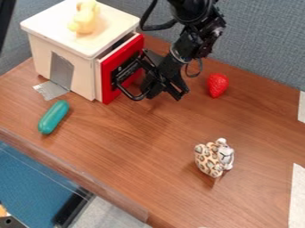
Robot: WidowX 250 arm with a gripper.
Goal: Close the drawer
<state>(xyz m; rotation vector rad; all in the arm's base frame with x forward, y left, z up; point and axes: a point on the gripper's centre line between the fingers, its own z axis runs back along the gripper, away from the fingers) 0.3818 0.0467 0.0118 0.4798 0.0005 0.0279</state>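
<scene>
A lab or office is suggested by the grey fabric partition point(262, 46) at upper right and the robot arm point(193, 42) seen above the wood-grain worktop point(149, 156).

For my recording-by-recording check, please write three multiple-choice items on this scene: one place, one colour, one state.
1. Where is the yellow toy?
A) Beside the strawberry
B) On top of the white box
C) Inside the drawer

2. What colour is the drawer front?
A) Blue
B) Green
C) Red

3. How does the drawer stand?
A) Partly open
B) Fully shut
C) Taken out of the box

Key:
1: B, the toy rests on the box's flat top.
2: C, the panel behind the black handle is red.
3: A, its front stands out from the box, with a dark gap showing behind it.
</scene>
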